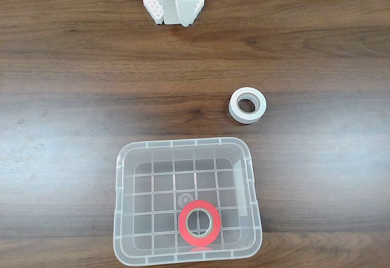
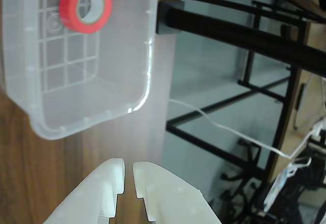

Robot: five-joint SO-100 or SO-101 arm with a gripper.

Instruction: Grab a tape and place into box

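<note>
Down on the grid floor of the box [image 1: 122,189] lies the tape [image 1: 199,223], flat and settled near one wall. Job looks done! Gripper [image 2: 128,175] hangs nearly closed, holding nothing, apart from the box. White roll [image 1: 247,105] waits on the counter [image 1: 61,97]; a careless swing could nudge it.

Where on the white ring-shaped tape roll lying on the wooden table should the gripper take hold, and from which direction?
Probably from straight above. The white tape roll lies flat on the wooden table, hole facing up, apart from the clear plastic box. Put one finger into the hole and the other outside, pinching the ring's wall; that wall looks narrow enough for the gripper. Spanning its full outer width looks less sure.
</note>
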